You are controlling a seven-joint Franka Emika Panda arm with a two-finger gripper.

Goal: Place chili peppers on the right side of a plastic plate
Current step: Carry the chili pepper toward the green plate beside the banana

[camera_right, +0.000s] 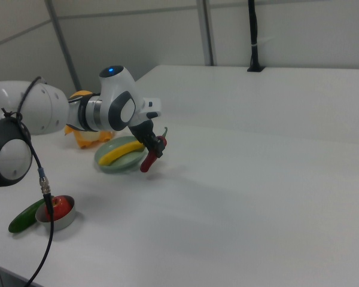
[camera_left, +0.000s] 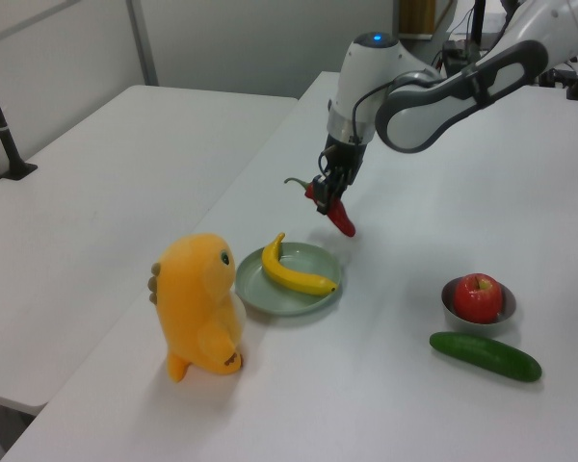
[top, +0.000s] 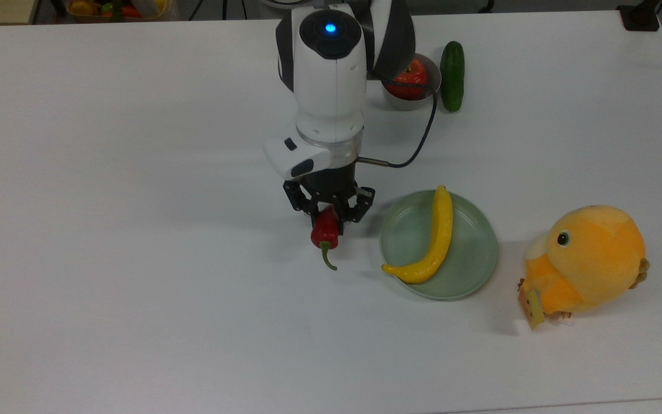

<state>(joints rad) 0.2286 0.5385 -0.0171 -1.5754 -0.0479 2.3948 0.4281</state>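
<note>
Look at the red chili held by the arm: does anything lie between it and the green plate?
No. The chili, held in the gripper, hangs beside the plate with bare table between. A banana lies across the plate.
</note>
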